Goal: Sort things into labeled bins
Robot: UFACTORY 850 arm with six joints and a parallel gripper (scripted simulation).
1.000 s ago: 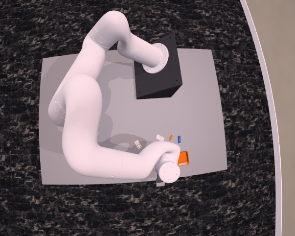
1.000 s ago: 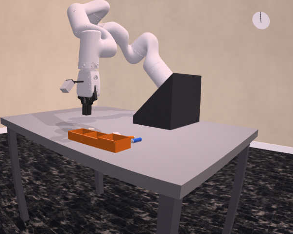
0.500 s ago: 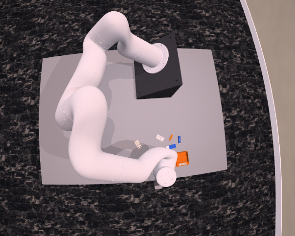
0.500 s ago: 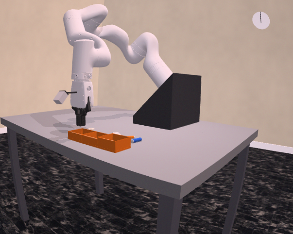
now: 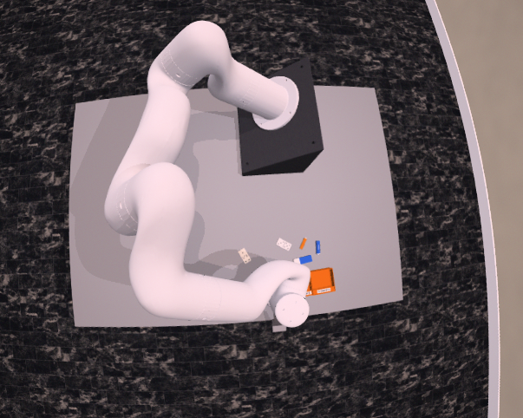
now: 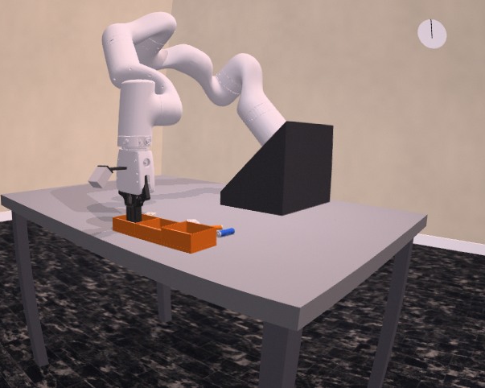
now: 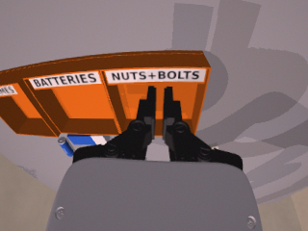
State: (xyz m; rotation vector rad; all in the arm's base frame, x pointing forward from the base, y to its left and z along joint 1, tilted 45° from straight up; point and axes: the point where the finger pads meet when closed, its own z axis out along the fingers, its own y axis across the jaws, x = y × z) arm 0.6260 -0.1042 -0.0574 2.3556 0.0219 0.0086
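An orange three-compartment bin stands near the table's front edge; it also shows in the top view. In the wrist view its labels read BATTERIES and NUTS+BOLTS; the third label is cut off. My gripper is partly open with nothing visible between the fingers, and its tips reach down into the NUTS+BOLTS compartment. Behind the bin lie two dominoes, an orange battery, a blue battery and a blue-and-white block. The arm hides the bin's left part in the top view.
The black wedge-shaped arm base stands at the back of the table. The table's front edge runs close to the bin.
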